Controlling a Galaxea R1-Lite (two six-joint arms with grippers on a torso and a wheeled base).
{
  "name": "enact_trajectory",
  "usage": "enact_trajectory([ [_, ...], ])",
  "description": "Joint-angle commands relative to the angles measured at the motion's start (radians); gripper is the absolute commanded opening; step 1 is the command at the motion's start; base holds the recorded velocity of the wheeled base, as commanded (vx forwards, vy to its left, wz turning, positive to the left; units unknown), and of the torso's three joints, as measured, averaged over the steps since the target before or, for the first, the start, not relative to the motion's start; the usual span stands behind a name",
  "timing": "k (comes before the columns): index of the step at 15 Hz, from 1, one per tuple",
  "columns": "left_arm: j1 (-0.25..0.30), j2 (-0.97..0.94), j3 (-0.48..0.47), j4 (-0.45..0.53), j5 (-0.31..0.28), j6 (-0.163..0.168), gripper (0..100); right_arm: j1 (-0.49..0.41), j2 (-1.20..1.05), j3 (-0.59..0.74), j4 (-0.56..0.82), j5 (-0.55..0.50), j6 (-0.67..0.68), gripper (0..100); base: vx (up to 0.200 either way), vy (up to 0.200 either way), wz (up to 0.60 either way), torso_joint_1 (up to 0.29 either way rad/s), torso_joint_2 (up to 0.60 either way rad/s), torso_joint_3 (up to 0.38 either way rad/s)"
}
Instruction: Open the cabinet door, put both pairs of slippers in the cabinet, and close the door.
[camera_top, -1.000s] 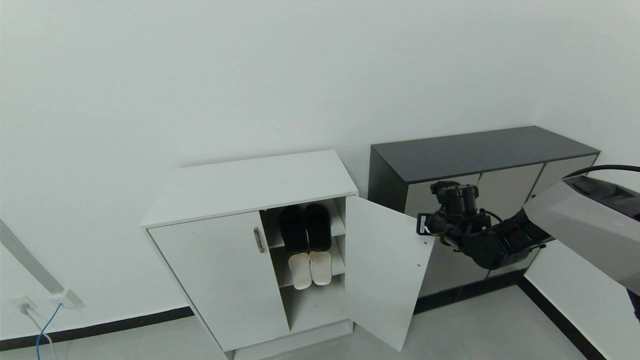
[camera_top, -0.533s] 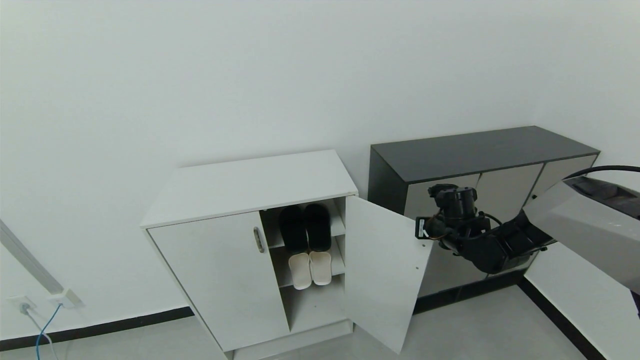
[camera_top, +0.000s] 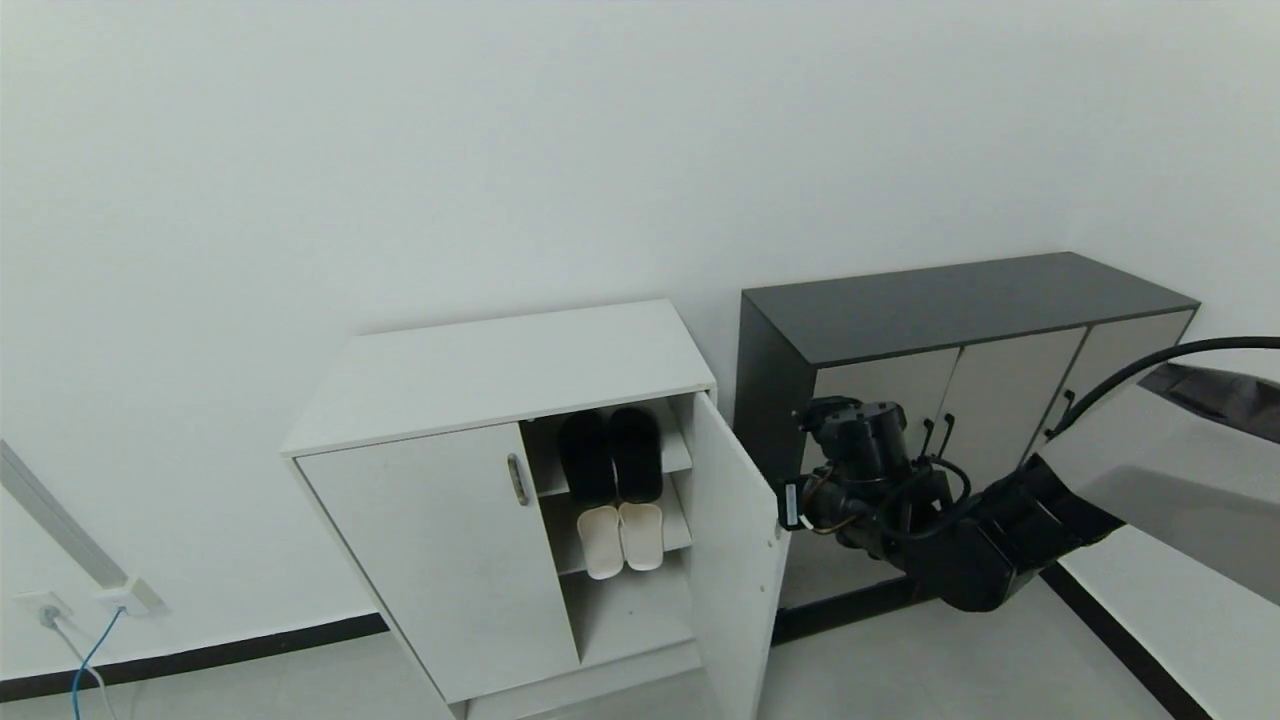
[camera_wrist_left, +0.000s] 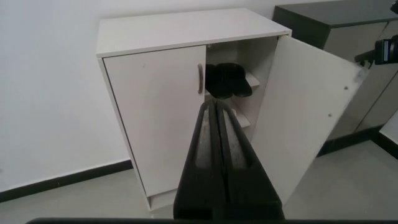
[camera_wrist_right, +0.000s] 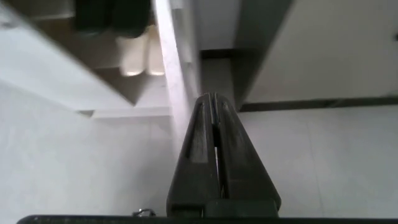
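Observation:
The white cabinet (camera_top: 500, 370) has its left door shut and its right door (camera_top: 735, 540) standing about half open, seen nearly edge-on. A black pair of slippers (camera_top: 610, 455) lies on the upper shelf, and a white pair (camera_top: 622, 538) on the shelf below. My right gripper (camera_top: 788, 503) is shut and sits against the outer face of the right door near its free edge. In the right wrist view the shut gripper (camera_wrist_right: 214, 99) points along the door edge (camera_wrist_right: 177, 81). My left gripper (camera_wrist_left: 216, 109) is shut on nothing and hangs back in front of the cabinet (camera_wrist_left: 155, 74).
A dark cabinet (camera_top: 960, 300) with grey doors stands just right of the white one, close behind the right arm. A wall socket with a blue cable (camera_top: 90, 650) sits low on the left. Bare floor (camera_top: 950, 670) lies in front.
My right gripper has moved left against the door. The right door has swung from wide open to about half shut.

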Motion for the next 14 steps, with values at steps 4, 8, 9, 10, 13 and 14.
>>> enact_trajectory([
  [4,0.001,0.001,0.0,0.0,0.001,0.0,0,0.013,-0.048,0.063,-0.113,0.005,-0.028,0,0.0,0.0,0.0,0.0,0.0,0.0],
  [8,0.001,0.001,0.0,0.0,-0.001,0.0,0,0.01,-0.062,0.086,-0.127,0.007,-0.055,0,0.0,0.0,0.0,0.0,0.0,0.0],
  [9,0.001,0.001,0.0,0.0,0.001,0.0,0,0.011,-0.062,0.086,-0.128,0.005,-0.057,0,0.0,0.0,0.0,0.0,0.0,0.0],
  [10,0.001,0.001,0.0,0.0,0.001,0.0,0,0.011,-0.067,0.092,-0.13,0.007,-0.055,0,0.0,0.0,0.0,0.0,0.0,0.0],
  [13,0.001,0.001,0.0,0.0,0.001,0.0,0,0.016,-0.071,0.123,-0.177,0.013,-0.083,0,0.0,0.0,0.0,0.0,0.0,0.0],
  [14,0.001,0.001,0.0,0.0,0.001,0.0,0,0.016,-0.07,0.137,-0.202,0.013,-0.1,0,0.0,0.0,0.0,0.0,0.0,0.0],
])
